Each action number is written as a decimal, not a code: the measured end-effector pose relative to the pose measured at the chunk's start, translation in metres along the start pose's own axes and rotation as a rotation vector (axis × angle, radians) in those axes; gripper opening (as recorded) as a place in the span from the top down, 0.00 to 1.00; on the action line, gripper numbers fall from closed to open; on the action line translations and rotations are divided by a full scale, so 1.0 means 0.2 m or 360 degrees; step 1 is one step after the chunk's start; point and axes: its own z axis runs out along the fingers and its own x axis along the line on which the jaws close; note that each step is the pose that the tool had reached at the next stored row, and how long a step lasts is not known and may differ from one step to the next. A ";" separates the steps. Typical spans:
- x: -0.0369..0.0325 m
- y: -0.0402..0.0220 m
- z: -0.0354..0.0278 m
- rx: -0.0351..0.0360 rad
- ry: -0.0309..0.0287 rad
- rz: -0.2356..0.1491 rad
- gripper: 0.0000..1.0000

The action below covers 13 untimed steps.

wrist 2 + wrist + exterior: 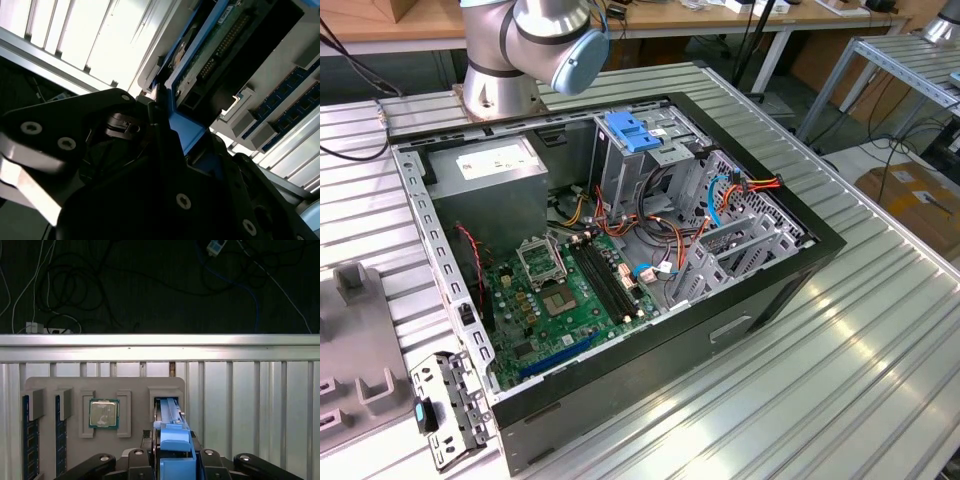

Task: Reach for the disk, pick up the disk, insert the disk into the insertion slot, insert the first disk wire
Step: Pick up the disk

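The disk [170, 436] stands on edge in a slot of a grey holder tray [137, 385], its bright blue carrier facing the first wrist view. My gripper [172, 460] is shut on the disk, with a black finger pressed against each side of the blue frame. In the second wrist view the disk [212, 47] shows its green circuit board and dark body, and the gripper [167, 117] clamps the blue carrier's edge. In the exterior view the insertion slot [748, 232], a low grey perforated cage, sits at the open computer case's right side.
The holder tray also carries a processor chip [104, 413] and memory sticks [31, 440]. In the case are the motherboard [570, 290], a power supply [490, 170], loose wires [720, 195] and a taller cage with a blue cap [634, 133]. The arm's base [520, 50] stands behind the case.
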 end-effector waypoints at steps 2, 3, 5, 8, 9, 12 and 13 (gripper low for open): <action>0.000 0.000 0.000 -0.0001 0.00001 -0.0027 0.63; 0.000 0.000 0.000 -0.0002 0.00002 -0.0032 0.63; 0.001 0.000 0.000 -0.0002 0.00002 -0.0034 0.63; 0.001 0.000 0.000 0.0000 0.00000 -0.0005 0.63; 0.001 0.000 0.000 0.0000 -0.00001 -0.0001 0.63; 0.001 0.000 0.000 0.0000 0.00000 0.0000 0.63; 0.001 0.000 0.000 0.0000 -0.00001 0.0000 0.63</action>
